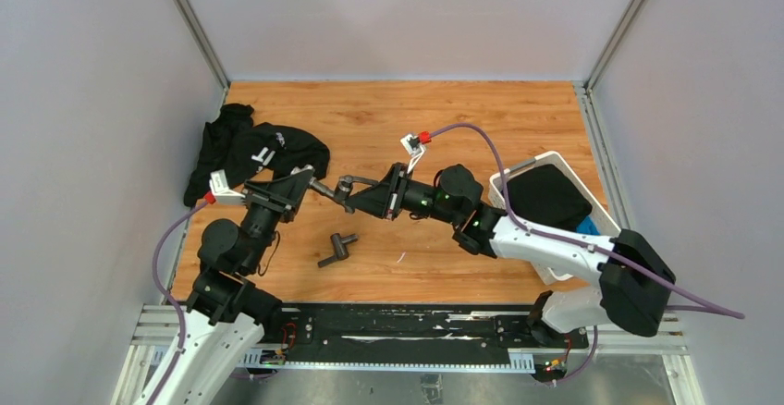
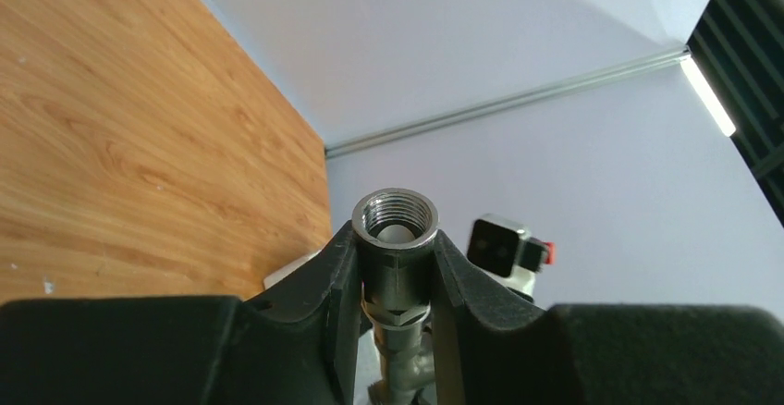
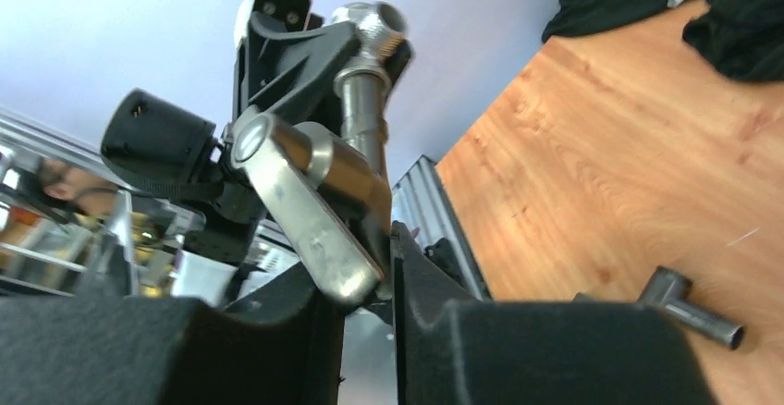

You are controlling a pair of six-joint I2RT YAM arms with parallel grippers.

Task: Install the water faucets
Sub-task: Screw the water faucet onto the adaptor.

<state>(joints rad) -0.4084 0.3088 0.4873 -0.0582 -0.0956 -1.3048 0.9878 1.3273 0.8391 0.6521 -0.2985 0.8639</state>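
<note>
Looks like the joining step of the install. Grips the faucet body [image 2: 398, 218] in the left end effector [image 2: 396, 271], closed down narrow on the pipe just under its open threaded collar. Grips the lever valve [image 3: 305, 211] in the right end effector [image 3: 374, 271], likewise nearly shut, pinching the valve beside its flat handle. Holds both pieces in the air between the two end effectors, tip to tip, in what seems one run of pipe; cannot tell whether the threads are fully seated. Calls next, probably, for a firm hold on one side and a turn on the other, keeping both axes in line to avoid cross-threading. All around, pale grey walls [image 1: 398, 17]; underneath, a wood-grain bench [image 1: 444, 118]; behind the right end effector, beside its arm, a white basket [image 1: 555, 154] with dark cloth inside; just beyond the left end effector, a black garment [image 1: 250, 146]; and, below and nearer than the right end effector, a loose tee fitting [image 1: 337, 250] lying on the bench, likely the next piece to fetch.
</note>
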